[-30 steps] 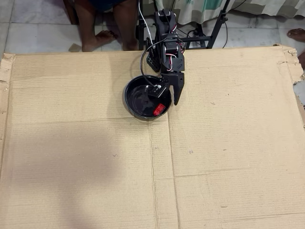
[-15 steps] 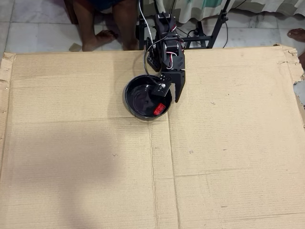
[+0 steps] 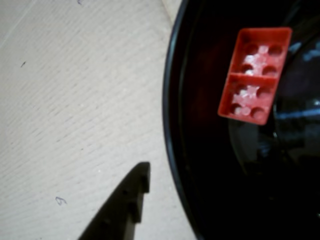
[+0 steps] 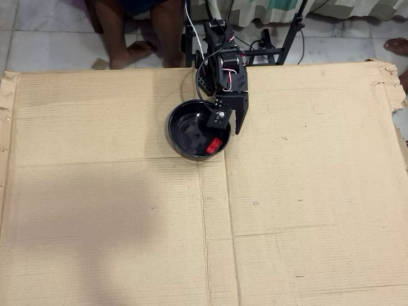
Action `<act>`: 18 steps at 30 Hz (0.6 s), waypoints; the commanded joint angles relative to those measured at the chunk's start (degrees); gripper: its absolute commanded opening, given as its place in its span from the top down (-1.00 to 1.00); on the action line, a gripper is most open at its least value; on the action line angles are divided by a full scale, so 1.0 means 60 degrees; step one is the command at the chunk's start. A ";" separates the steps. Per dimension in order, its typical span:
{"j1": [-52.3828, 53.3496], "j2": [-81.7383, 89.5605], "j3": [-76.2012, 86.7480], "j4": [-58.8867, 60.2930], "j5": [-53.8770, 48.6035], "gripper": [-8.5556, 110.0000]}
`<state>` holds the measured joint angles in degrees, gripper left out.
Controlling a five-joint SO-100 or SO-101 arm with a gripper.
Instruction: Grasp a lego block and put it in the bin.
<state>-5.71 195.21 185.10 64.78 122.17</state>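
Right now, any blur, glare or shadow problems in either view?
Wrist view: soft focus throughout, the lego block slightly fuzzy with pale highlights in its hollow cells; the glossy bin shows glare streaks. Overhead view: sharp, even light, a faint darker band across the cardboard; bin reflections are mild; the end effector is dark, with little detail.

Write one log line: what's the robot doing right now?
phase: release done | lego block: lying in bin, underside up | gripper: open, empty, over bin's rim | surface: cardboard
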 commanded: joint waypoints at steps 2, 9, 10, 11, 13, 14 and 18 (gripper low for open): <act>-0.0029 0.0161 0.0132 0.0044 -0.0044 0.47; -0.0029 0.0161 0.0132 0.0015 -0.0059 0.47; -0.0029 0.0161 0.0132 -0.0015 -0.0059 0.47; -0.0029 0.0161 0.0132 -0.0059 -0.0059 0.47; -0.0029 0.0161 0.0132 -0.0103 -0.0059 0.47; -0.0029 0.0161 0.0132 -0.0103 -0.0059 0.47; -0.0029 0.0161 0.0132 -0.0117 -0.0161 0.47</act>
<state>-5.71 195.21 185.10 64.95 121.99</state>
